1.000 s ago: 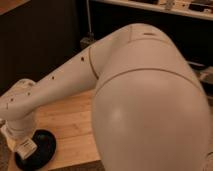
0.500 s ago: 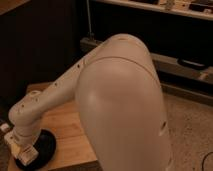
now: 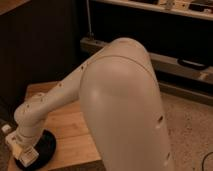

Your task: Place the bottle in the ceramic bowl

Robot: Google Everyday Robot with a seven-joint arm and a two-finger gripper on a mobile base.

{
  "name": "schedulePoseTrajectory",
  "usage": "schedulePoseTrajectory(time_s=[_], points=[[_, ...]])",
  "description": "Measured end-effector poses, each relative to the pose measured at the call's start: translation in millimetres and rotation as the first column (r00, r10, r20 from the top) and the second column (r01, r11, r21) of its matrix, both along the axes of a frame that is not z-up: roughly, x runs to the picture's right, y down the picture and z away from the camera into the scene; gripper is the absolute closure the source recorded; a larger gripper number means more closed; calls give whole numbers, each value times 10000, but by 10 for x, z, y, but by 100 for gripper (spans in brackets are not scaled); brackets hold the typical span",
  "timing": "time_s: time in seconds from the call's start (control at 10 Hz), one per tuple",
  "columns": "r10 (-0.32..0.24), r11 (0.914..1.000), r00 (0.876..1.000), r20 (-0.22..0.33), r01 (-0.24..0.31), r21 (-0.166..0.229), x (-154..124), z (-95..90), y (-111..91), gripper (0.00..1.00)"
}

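Only one view here, and the arm point(image 3: 120, 100) hogs most of it. The gripper point(image 3: 22, 150) is down at the near left, right over the black bowl point(image 3: 45, 147) on the wooden table point(image 3: 70, 125). I can't tell what the gripper is doing. A white bit at the far left edge might be the bottle point(image 3: 6, 130), just beside the bowl's left rim, but I'm not sure. Looks like the placing step; whether the release over the bowl is under way, I can't tell. Count: one bowl, maybe one bottle.
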State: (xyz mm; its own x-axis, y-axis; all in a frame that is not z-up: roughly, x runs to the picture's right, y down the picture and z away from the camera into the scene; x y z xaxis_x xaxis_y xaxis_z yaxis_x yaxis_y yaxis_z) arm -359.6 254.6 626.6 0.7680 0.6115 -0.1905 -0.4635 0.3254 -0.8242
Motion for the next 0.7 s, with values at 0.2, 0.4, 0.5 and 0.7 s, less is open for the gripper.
schedulePoseTrajectory(time_s=[0.2,0.4,0.5,0.7], points=[[26,10000,10000,89,-25,-43,-5,25,39,20],[-15,9999,10000,62,16,-144,-5,72,99,20],[-32,9998,10000,23,32,-195,-2,102,128,20],[133,9991,9997,-212,-141,-401,9,156,161,20]])
